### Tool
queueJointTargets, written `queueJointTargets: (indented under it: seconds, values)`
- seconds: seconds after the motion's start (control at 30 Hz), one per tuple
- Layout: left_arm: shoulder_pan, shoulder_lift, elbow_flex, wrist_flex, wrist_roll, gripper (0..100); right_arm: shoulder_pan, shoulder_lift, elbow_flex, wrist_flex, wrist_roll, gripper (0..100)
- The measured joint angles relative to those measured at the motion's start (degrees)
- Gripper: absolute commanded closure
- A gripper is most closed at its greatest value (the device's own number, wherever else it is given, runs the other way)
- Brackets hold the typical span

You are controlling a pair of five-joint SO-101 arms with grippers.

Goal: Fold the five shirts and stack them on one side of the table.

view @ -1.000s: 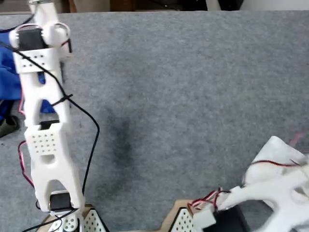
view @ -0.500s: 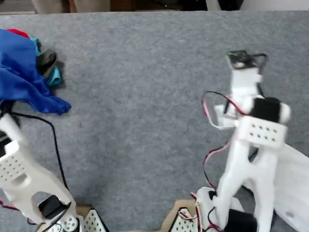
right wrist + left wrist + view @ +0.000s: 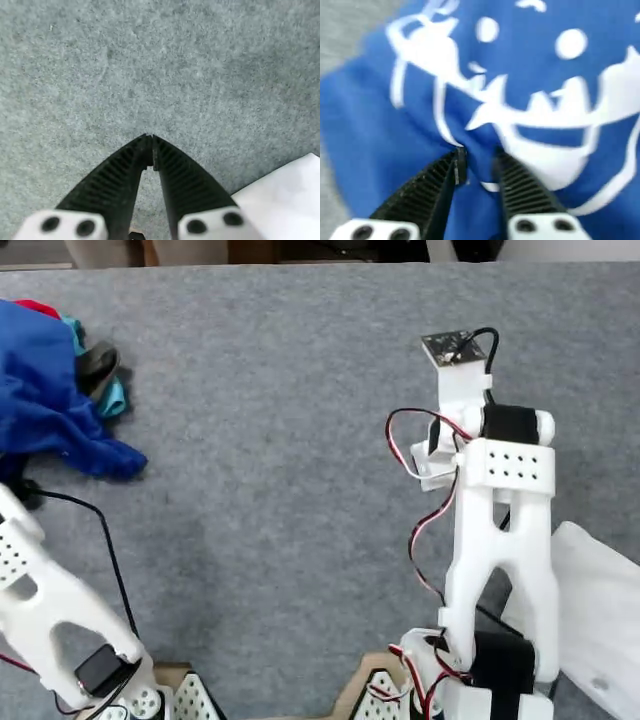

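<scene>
Overhead look at a grey felt bench (image 3: 300, 440). At the near left corner, the white left arm (image 3: 50, 610), leaning out past the left edge, with a black cable looped beside it. On that arm, the left end effector (image 3: 477, 162) parted by a narrow gap, its ribbed black fingers aimed at a blue shirt (image 3: 395, 125) with white print. Blue cloth visible between the tips, but impossible to tell whether pinched or only touched.

At the near right corner, a white shirt (image 3: 600, 620) lying flat and running off the right edge. Just beside it, the white right arm (image 3: 500, 540), extended from the near edge toward the middle of the bench, with red and black wires along its side. At its tip, the right end effector (image 3: 150, 145) closed, tips meeting, holding nothing, above bare felt, with a corner of the white shirt close by.

At the far left corner, well apart from the white shirt, a crumpled heap. Blue shirt on top, spilling toward the near side and the middle of the bench. Slivers of red cloth (image 3: 35, 308) and teal cloth (image 3: 112, 395) at its far side, and a dark grey piece (image 3: 97, 362) against the teal.
</scene>
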Motion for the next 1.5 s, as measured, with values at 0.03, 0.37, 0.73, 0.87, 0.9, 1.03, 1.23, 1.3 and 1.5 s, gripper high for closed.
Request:
queueJointTargets:
  seconds: [0.03,0.37,0.73,0.87,0.9,1.03,1.23,1.3,1.5]
  values:
    - [0.62,0.44,0.00,-0.09,0.00,98,0.00,0.00,0.00,0.00,0.00,99.4]
    - [5.63,-1.93,-13.63,11.60,3.16,98,0.00,0.00,0.00,4.31,0.00,99.4]
    - [20.40,-4.22,-24.18,23.65,8.88,98,0.00,0.00,0.00,4.40,0.00,99.4]
    - [28.40,-9.23,-24.09,23.65,9.76,98,1.76,0.00,-0.88,4.40,0.09,99.4]
    - [30.86,-10.90,-23.47,23.65,9.76,98,2.29,0.00,-1.49,4.40,0.09,99.4]
    - [42.20,-16.53,-17.41,23.65,9.76,98,5.54,0.00,-4.13,4.40,0.09,99.4]
    - [58.81,-21.63,-3.52,23.65,9.76,98,11.08,0.00,-5.98,4.40,6.33,99.4]
    - [63.56,-21.80,-0.70,23.65,9.76,98,13.10,0.00,-5.98,4.40,9.05,99.4]
    - [75.60,-21.98,0.18,23.65,9.76,98,18.37,0.00,-5.98,4.40,16.00,99.4]
